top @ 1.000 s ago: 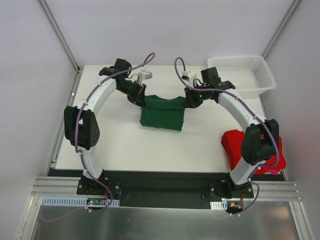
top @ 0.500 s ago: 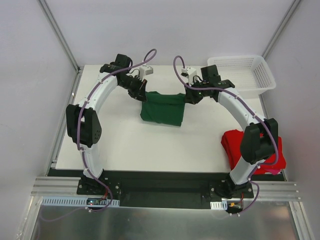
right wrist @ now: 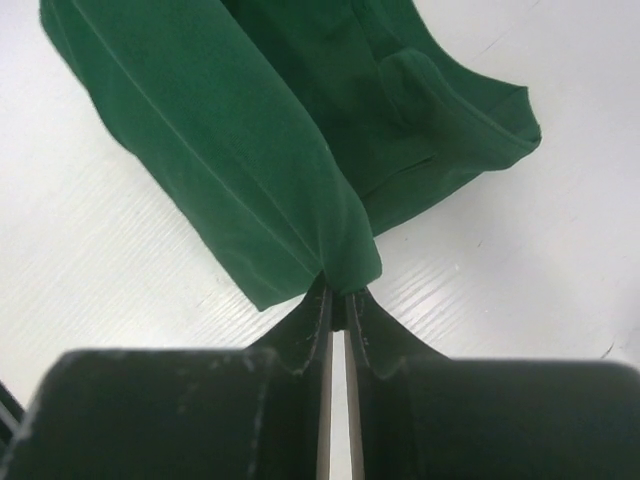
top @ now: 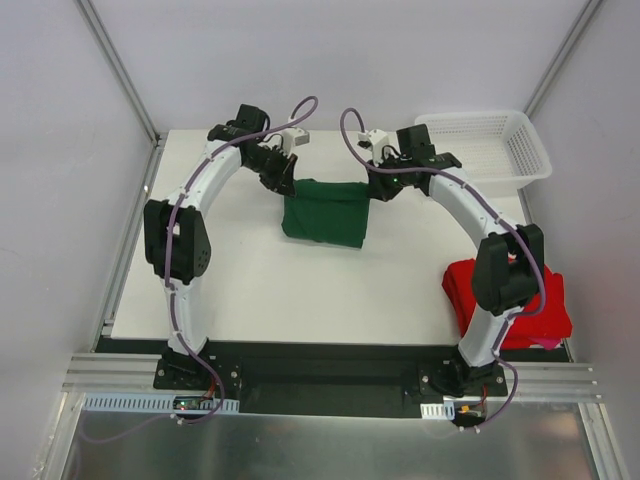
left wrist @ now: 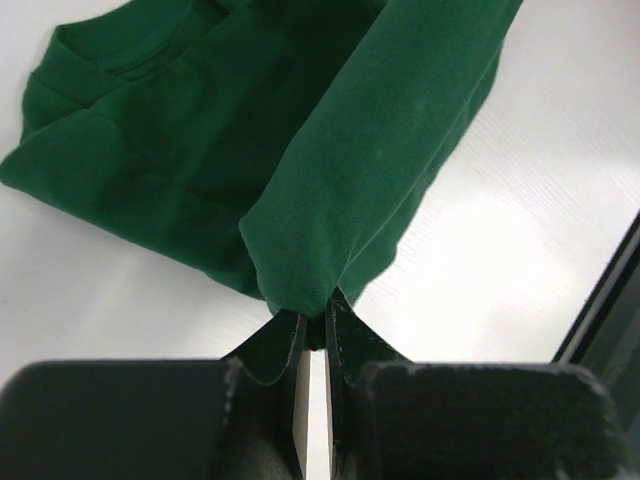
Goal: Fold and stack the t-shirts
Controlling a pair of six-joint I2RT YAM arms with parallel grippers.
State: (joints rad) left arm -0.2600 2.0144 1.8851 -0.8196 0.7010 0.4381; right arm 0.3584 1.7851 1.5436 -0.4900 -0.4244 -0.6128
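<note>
The dark green t-shirt hangs partly folded at the far middle of the table, its top edge stretched between both grippers. My left gripper is shut on its left corner, seen in the left wrist view with the cloth pinched at the fingertips. My right gripper is shut on the right corner, seen in the right wrist view with the cloth draping down to the table. The red t-shirt lies folded at the near right, partly hidden by the right arm.
A white mesh basket stands at the far right corner. The white table has metal frame posts along its left and right edges.
Both grippers have moved toward the far side of the table with the green shirt's top edge, drawing the shirt back a little. The red shirt has not moved.
</note>
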